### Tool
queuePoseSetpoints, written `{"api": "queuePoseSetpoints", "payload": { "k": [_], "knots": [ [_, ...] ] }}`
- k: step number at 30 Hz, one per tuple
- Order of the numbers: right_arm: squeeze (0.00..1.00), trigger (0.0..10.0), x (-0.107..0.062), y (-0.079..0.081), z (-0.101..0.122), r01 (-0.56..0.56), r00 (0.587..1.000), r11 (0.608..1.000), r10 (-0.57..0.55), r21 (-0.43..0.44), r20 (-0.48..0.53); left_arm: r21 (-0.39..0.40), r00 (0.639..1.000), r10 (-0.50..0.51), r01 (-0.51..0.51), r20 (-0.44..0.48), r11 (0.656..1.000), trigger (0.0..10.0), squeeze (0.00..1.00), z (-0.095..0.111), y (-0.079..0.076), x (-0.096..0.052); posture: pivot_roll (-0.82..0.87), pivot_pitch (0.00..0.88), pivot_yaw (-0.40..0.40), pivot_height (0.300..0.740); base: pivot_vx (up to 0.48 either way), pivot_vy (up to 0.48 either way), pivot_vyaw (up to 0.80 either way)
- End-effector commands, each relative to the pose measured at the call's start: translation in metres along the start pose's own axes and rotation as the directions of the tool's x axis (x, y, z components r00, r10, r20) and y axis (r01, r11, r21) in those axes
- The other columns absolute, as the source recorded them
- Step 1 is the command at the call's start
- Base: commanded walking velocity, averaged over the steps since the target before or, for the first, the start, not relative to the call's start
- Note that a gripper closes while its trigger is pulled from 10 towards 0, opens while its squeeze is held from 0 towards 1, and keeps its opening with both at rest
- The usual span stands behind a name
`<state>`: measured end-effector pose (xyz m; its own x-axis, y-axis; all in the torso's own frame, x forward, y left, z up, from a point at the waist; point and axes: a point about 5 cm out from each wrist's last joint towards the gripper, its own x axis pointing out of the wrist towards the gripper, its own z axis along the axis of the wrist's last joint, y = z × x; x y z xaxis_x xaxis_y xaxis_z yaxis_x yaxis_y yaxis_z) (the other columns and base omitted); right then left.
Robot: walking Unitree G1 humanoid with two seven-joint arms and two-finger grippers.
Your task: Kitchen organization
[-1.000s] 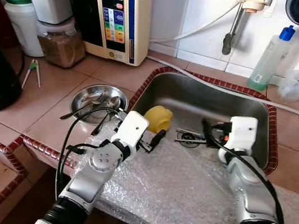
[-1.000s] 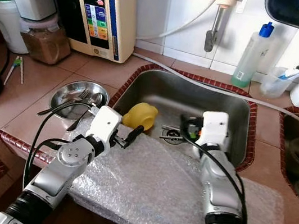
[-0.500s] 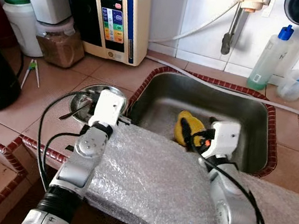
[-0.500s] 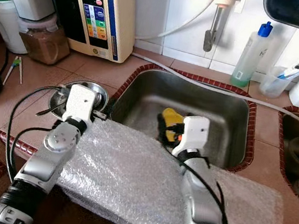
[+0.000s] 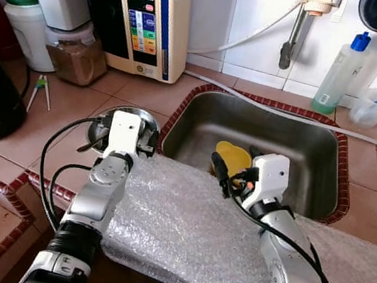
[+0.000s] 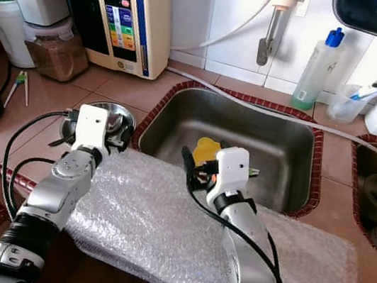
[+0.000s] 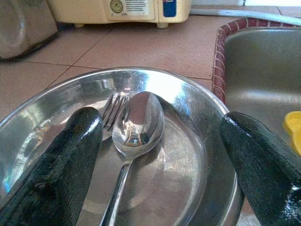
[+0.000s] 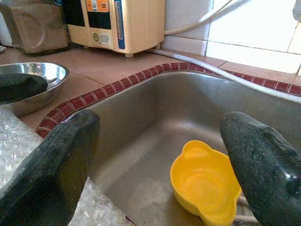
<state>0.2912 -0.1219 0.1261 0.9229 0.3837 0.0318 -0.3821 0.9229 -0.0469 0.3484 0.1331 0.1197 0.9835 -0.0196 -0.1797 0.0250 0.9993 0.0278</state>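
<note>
Since half a second ago our left hand (image 7: 155, 155) has edged closer to the steel bowl (image 5: 150, 118), and our right hand (image 8: 160, 165) has drawn back toward the near rim of the sink (image 5: 331, 146), off the yellow cup (image 8: 204, 186).

Both hands are spread wide and hold nothing. The left one straddles the spoon (image 7: 136, 127) and fork (image 7: 113, 107) lying together in the bowl, which sits on the tiled worktop (image 5: 70, 119) just beside the sink's near corner. The cup lies on the sink floor, apart from the right hand's fingers (image 8: 51, 165).

We judge the cutlery to be the step in hand. To do it well we should lower the fingers (image 7: 70, 155) onto the spoon's neck, close square across it, and keep clear of the bowl's slippery wall so it does not skate across the worktop.
</note>
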Motion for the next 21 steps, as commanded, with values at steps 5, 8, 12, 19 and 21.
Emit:
{"api": "queuePoseSetpoints", "payload": {
  "k": [5,8,12,19,21],
  "knots": [
    [0.00,10.0,0.001,0.003,0.006,-0.017,1.000,1.000,0.017,-0.019,0.011,-0.042,0.998,0.065,-0.064,0.016,0.997,10.0,0.00,0.014,0.012,0.002,-0.19,0.016,0.079,0.740,0.000,0.000,0.00],
    [0.00,10.0,0.002,0.004,0.007,-0.015,1.000,1.000,0.015,-0.022,0.017,-0.060,0.995,0.090,-0.088,0.039,0.994,10.0,0.00,0.020,0.018,0.003,-0.19,0.014,0.077,0.740,0.000,0.000,0.00],
    [0.00,10.0,0.002,0.004,0.006,-0.014,1.000,1.000,0.015,-0.023,0.017,-0.050,0.991,0.115,-0.112,0.064,0.992,10.0,0.00,0.026,0.027,0.004,-0.18,0.016,0.074,0.740,0.000,0.000,0.00],
    [0.00,10.0,0.003,0.004,0.006,-0.011,1.000,1.000,0.011,-0.025,0.015,-0.065,0.998,0.044,-0.047,-0.050,0.997,10.0,0.00,0.014,0.020,0.005,-0.18,0.018,0.078,0.740,0.000,0.000,0.00],
    [0.00,10.0,0.003,0.004,0.006,-0.010,1.000,1.000,0.011,-0.025,0.014,-0.093,0.997,0.036,-0.042,-0.069,0.995,10.0,0.00,0.013,0.019,0.004,-0.18,0.018,0.078,0.740,0.000,0.000,0.00]
  ]
}}
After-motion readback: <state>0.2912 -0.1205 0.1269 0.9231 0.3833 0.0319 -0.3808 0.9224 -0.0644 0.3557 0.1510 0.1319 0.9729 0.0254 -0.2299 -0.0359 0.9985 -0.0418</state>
